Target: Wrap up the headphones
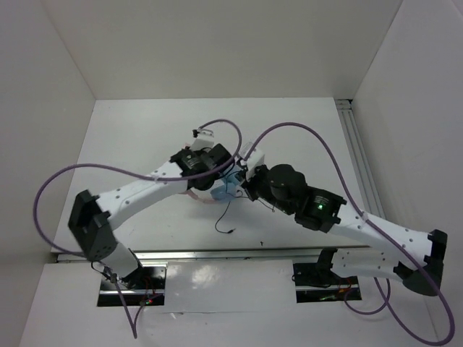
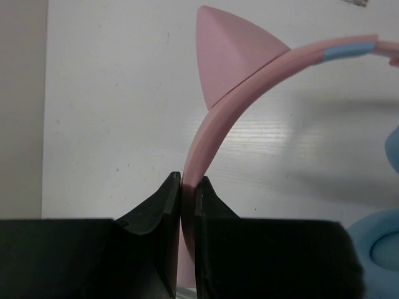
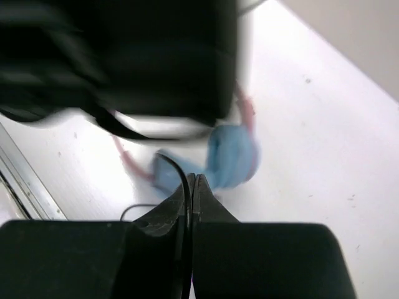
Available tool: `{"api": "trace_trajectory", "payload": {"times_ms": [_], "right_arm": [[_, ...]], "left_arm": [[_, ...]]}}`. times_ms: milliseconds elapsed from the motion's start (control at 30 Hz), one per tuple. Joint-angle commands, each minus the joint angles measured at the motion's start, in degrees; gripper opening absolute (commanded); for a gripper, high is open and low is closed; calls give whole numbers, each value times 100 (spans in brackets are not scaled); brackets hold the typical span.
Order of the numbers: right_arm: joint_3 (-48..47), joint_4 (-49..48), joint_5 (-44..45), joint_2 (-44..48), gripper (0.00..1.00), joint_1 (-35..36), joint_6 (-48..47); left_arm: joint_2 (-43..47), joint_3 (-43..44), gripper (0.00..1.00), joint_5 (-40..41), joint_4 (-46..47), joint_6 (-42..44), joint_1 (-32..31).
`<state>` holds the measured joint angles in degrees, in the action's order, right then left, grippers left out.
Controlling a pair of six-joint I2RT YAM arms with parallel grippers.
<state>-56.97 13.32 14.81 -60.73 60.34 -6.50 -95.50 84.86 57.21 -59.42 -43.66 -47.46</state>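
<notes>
Matte black fingers of the left end effector (image 2: 188,182) clamp the smooth, curved pink headband (image 2: 249,71) below its conical cat ear (image 2: 234,53), holding the headphones (image 1: 219,189) at the middle of the table (image 1: 137,130). Beside the rounded light blue ear cups (image 3: 232,156), the right end effector (image 3: 190,180) is closed on the thin black cord (image 3: 179,168). Winding looks barely begun: next, the limp cord must be carried around the headphones under tension.

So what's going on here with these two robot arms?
A pair of headphones is being handled in the middle of the table. The left gripper is clamped on the pink headband; the right gripper is pinched on the thin black cord. The cord's free end trails loose on the table, so wrapping looks barely begun.
</notes>
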Motion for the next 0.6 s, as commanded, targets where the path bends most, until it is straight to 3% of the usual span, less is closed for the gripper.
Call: {"api": "trace_trajectory", "payload": {"times_ms": [0, 33, 233, 333, 567], "right_arm": [[-315, 39, 470, 658, 0, 66, -132], [-315, 39, 557, 815, 0, 118, -132], [-428, 92, 620, 949, 0, 119, -237], [-429, -13, 725, 949, 0, 119, -351], [-376, -373, 1226, 1002, 0, 119, -685]], "left_arm": [[1532, -636, 0, -832, 1817, 1718, -9], [1735, -898, 0, -1000, 2185, 1999, -9], [1965, -909, 0, -1546, 1890, 2239, -490], [2131, -1119, 0, -2334, 2118, 2572, -693], [2614, -1305, 0, -2619, 2198, 2819, -1493]]}}
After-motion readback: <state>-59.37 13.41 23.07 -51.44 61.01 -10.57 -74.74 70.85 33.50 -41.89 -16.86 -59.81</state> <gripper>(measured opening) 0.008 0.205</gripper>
